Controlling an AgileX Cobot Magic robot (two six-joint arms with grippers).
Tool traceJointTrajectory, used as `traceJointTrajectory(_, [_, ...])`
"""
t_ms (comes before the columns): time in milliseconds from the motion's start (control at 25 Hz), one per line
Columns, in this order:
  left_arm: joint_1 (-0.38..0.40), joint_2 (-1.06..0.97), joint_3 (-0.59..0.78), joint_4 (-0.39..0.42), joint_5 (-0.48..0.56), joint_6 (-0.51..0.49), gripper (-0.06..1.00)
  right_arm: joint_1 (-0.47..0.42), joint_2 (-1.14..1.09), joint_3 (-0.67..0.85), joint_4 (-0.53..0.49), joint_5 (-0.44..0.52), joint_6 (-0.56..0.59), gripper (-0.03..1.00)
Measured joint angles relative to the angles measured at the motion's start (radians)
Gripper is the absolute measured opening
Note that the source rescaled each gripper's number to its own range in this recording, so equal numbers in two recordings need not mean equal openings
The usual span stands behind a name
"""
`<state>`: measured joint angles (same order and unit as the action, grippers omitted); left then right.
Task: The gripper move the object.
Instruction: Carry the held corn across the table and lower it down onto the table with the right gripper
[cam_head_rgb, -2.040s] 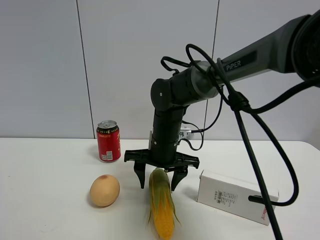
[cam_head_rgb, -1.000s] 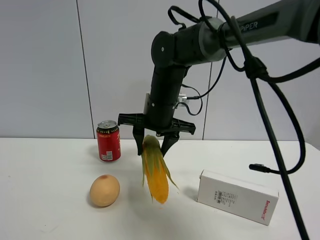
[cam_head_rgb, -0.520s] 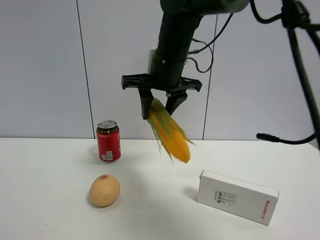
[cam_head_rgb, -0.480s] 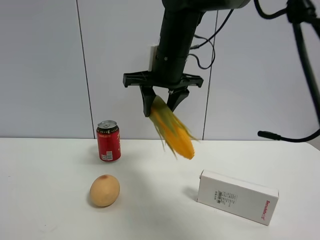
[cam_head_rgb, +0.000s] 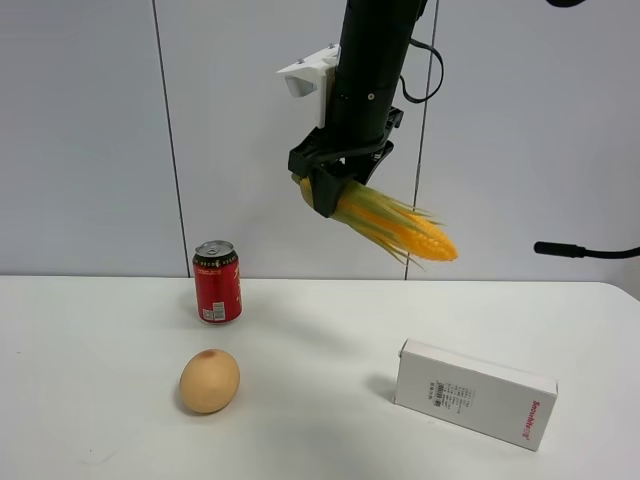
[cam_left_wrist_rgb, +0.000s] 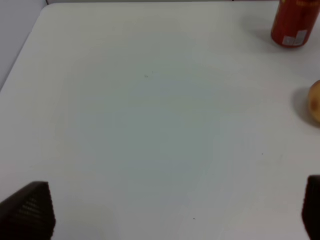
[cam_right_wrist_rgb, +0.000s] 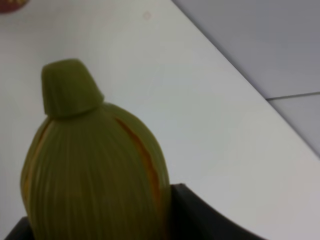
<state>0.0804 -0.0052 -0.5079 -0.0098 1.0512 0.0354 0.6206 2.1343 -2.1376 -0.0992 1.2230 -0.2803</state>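
The ear of corn is held high in the air, well above the white surface, pinched at its green husk end by the right gripper. It is tilted. The husk end is up at the gripper, and the yellow kernel tip is pointed down and out toward the right of the high view, in front of the grey wall.

Down below, a red can is seen standing upright near the wall. A round tan fruit is set in front of it, closer to the camera, and a white box is laid flat well off to the right.

From the right wrist, the stubby green stem and ribbed husk are shown close up, with dark gripper parts glimpsed beside them.

On the other side, the left gripper is spread wide and held over the surface. Only its two dark fingertips are shown at the corners, and the can and the fruit are caught at the edge of that view.
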Motion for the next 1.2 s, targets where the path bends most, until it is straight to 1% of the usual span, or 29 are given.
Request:
traceJointTrajectory(40, [0.0,0.0,0.0,0.0,0.0,0.0,1.0,-0.008,0.0,0.0,-0.006,0.0,-0.028,0.0])
traceJointTrajectory(120, [0.0,0.0,0.0,0.0,0.0,0.0,1.0,-0.027,0.0,0.0,-0.012,0.0,-0.045,0.0])
traceJointTrajectory(280, [0.0,0.0,0.0,0.0,0.0,0.0,1.0,-0.072,0.0,0.0,-0.014,0.0,-0.054,0.0])
traceJointTrajectory(520, [0.0,0.0,0.0,0.0,0.0,0.0,1.0,-0.131,0.005,0.0,-0.051,0.0,-0.063,0.0])
traceJointTrajectory(840, [0.0,0.0,0.0,0.0,0.0,0.0,1.0,-0.183,0.073,0.099,-0.02,-0.002,-0.108,0.0])
traceJointTrajectory(1040, [0.0,0.0,0.0,0.0,0.0,0.0,1.0,-0.201,0.126,0.113,-0.001,0.0,-0.149,0.0])
traceJointTrajectory(1120, [0.0,0.0,0.0,0.0,0.0,0.0,1.0,-0.202,0.148,0.115,0.013,-0.013,-0.178,0.0])
traceJointTrajectory(1200, [0.0,0.0,0.0,0.0,0.0,0.0,1.0,-0.202,0.169,0.116,0.025,-0.053,-0.194,0.0])
